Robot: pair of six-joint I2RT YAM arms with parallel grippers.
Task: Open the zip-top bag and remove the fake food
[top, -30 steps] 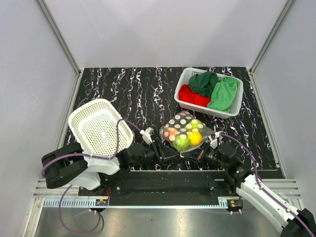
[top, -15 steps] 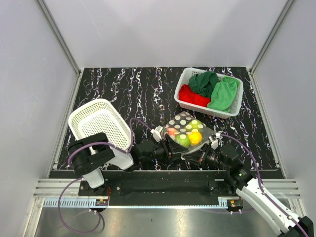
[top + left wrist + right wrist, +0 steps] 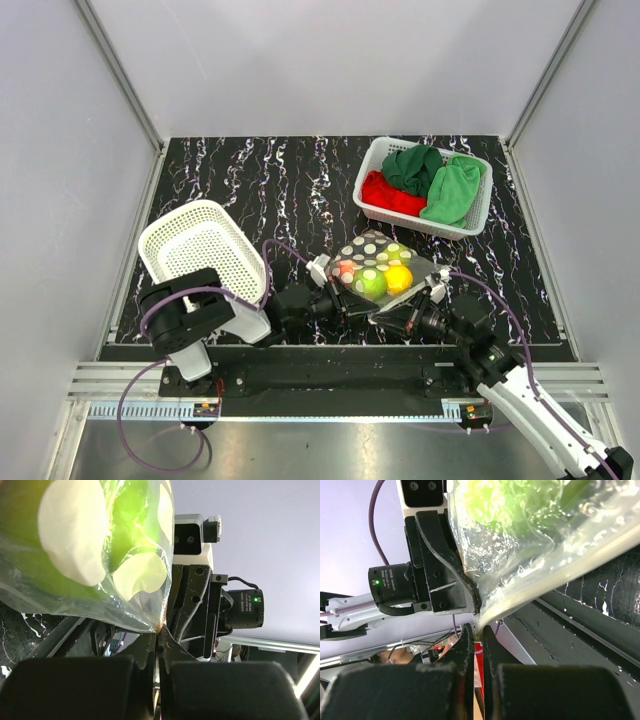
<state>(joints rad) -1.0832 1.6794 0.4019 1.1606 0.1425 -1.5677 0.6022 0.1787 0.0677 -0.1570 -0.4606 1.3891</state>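
The zip-top bag, clear with white dots, lies near the table's front edge with the fake food inside. A green apple, a yellow fruit and a peach show through it. My left gripper reaches in from the left and is shut on the bag's near edge; in the left wrist view the left gripper pinches the plastic below the apple. My right gripper comes from the right. In the right wrist view the right gripper is shut on the bag's zip strip.
An empty white perforated basket stands at the left. A second white basket at the back right holds red and green cloths. Grey walls close in the table on three sides.
My left arm shifted a little at the bag and its jaws closed on the bag's near edge. The right gripper kept its grip; the bag shifted slightly.
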